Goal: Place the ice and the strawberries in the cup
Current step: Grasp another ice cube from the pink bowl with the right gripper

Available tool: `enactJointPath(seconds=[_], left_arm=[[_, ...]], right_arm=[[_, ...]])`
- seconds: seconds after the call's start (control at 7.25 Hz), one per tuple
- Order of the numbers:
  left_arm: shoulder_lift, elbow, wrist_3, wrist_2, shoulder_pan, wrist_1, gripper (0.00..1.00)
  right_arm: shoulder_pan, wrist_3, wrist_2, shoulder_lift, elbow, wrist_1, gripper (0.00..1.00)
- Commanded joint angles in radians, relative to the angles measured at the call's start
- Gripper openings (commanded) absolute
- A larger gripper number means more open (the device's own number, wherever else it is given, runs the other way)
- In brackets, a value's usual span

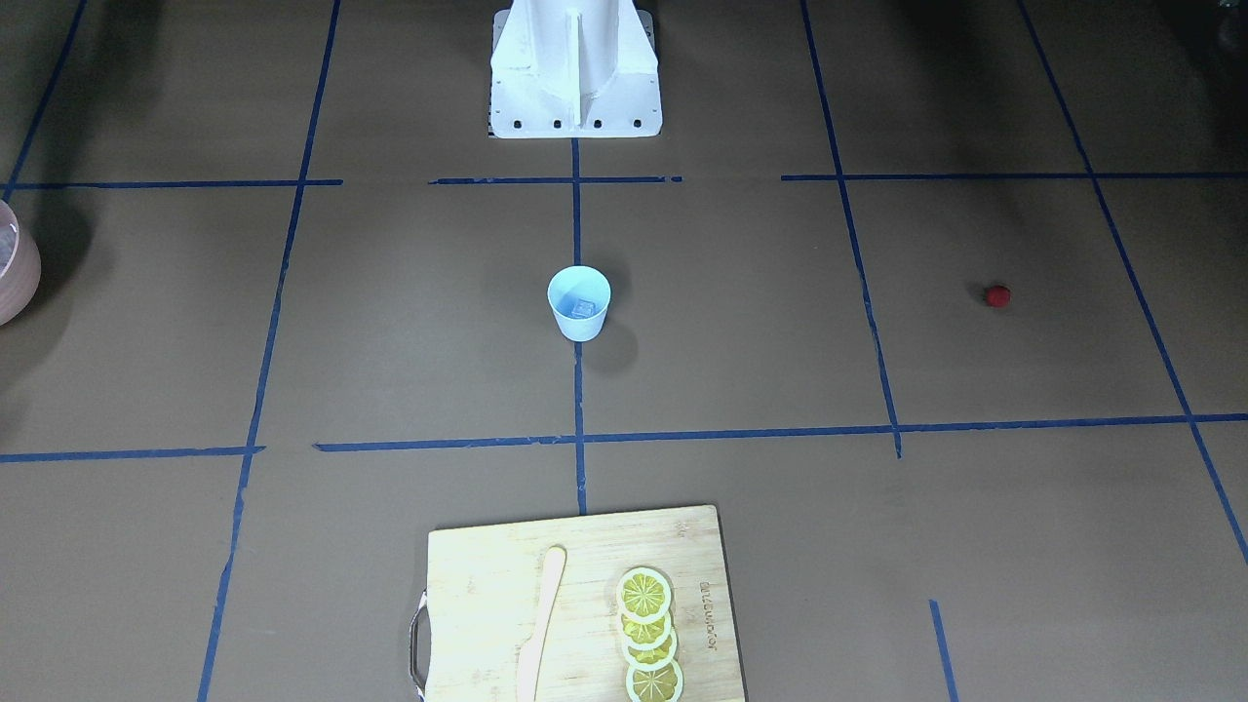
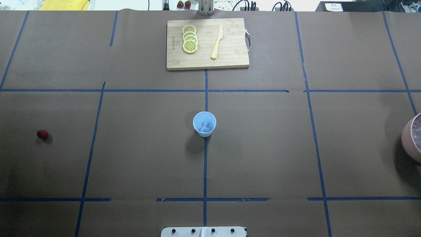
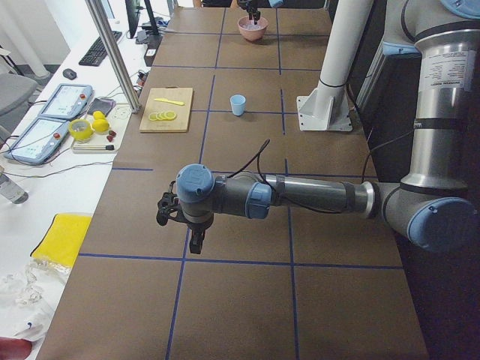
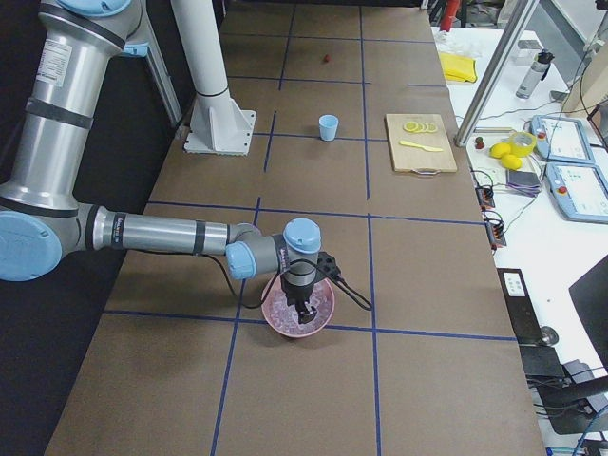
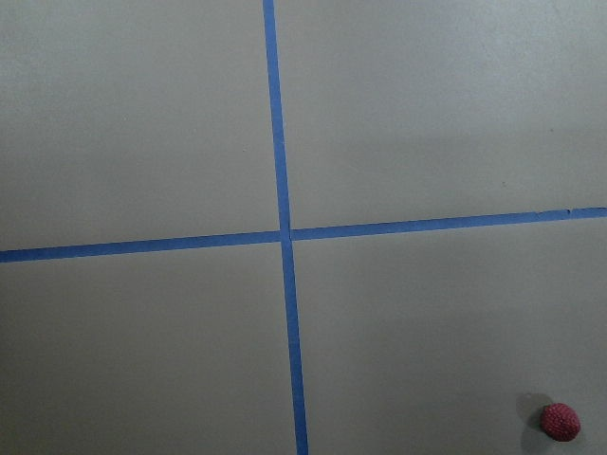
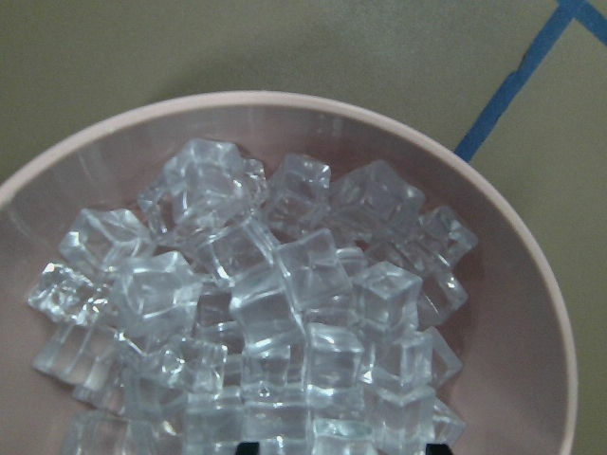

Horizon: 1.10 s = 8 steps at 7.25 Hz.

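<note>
The pale blue cup (image 2: pixel 204 123) stands upright at the table's middle with one clear ice cube (image 2: pixel 206 125) inside. Several more ice cubes (image 6: pixel 275 294) fill the pink bowl (image 6: pixel 531 284). My right gripper (image 6: pixel 340 447) hangs just over the ice in this bowl (image 4: pixel 299 306); two dark fingertips show wide apart at the wrist view's bottom edge, so it is open. The strawberry (image 2: pixel 42 134) lies alone on the table, at the lower right of the left wrist view (image 5: pixel 560 421). My left gripper (image 3: pixel 196 241) hovers above the table nearby; I cannot tell whether it is open or shut.
A wooden cutting board (image 2: pixel 230 61) with lemon slices (image 2: pixel 189 39) and a pale knife (image 2: pixel 217 42) lies at the far side of the table. Blue tape lines cross the brown table cover. The robot's white base (image 1: pixel 575 73) stands behind the cup.
</note>
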Motion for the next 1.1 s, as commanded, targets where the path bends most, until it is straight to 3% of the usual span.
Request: enactJointPath(seconds=[0.0, 0.69, 0.83, 0.96], left_arm=[[0.000, -0.003, 0.000, 0.000, 0.000, 0.000, 1.00], [0.000, -0.004, 0.000, 0.000, 0.000, 0.000, 1.00], [0.000, -0.004, 0.000, -0.002, 0.000, 0.000, 1.00], [0.000, -0.004, 0.000, 0.000, 0.000, 0.000, 1.00]], right_arm=[[-0.001, 0.000, 0.000, 0.000, -0.005, 0.000, 0.66], [-0.001, 0.000, 0.000, 0.003, -0.016, 0.000, 0.62], [-0.001, 0.002, 0.000, 0.005, -0.016, 0.000, 0.51], [-0.001, -0.001, 0.000, 0.005, -0.016, 0.000, 0.28]])
